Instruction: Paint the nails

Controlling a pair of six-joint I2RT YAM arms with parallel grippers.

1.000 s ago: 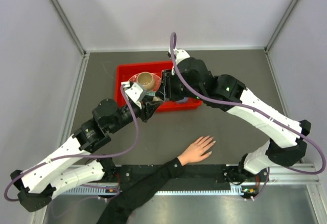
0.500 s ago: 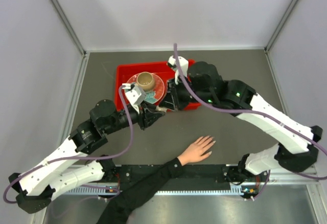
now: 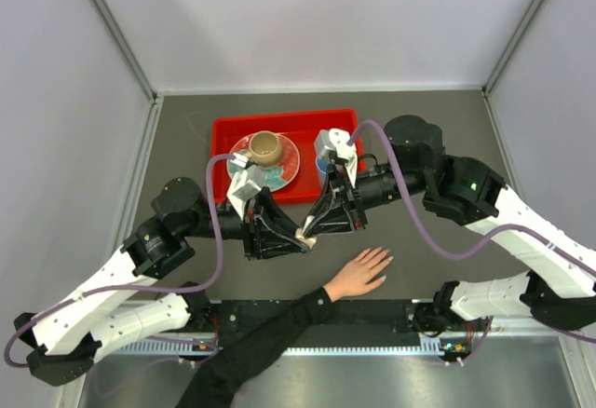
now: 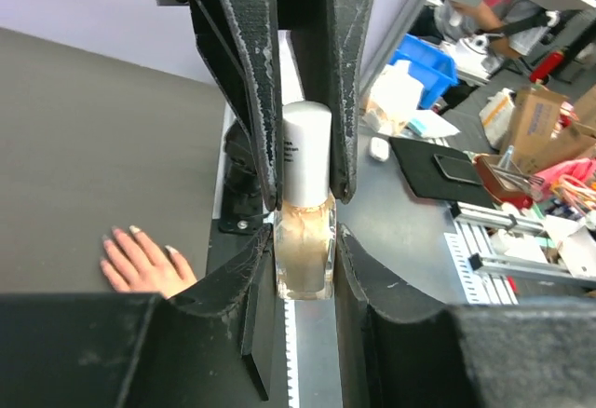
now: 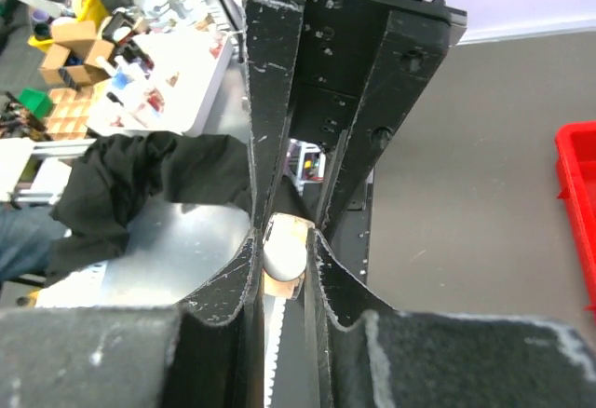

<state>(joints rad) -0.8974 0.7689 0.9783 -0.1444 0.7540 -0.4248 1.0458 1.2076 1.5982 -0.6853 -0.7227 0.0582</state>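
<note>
A nail polish bottle point(image 3: 305, 238) with pale liquid and a white cap is held between both grippers above the table, just left of the hand point(image 3: 357, 276). My left gripper point(image 3: 300, 242) is shut on the glass body point(image 4: 303, 259). My right gripper point(image 3: 315, 229) is shut on the white cap point(image 4: 305, 152), which also shows in the right wrist view point(image 5: 284, 251). The hand lies flat with its fingers spread and has a black sleeve point(image 3: 270, 333). Its pale nails point(image 4: 135, 230) show in the left wrist view, apart from the bottle.
A red tray point(image 3: 223, 133) at the back holds a plate point(image 3: 284, 168) with a brown cup point(image 3: 265, 147) and a blue-and-white item point(image 3: 328, 145). A black rail point(image 3: 372, 313) runs along the table's near edge.
Both grippers have moved together from over the red tray toward the near edge, carrying the bottle, and now sit just left of the hand. The hand has not moved.
</note>
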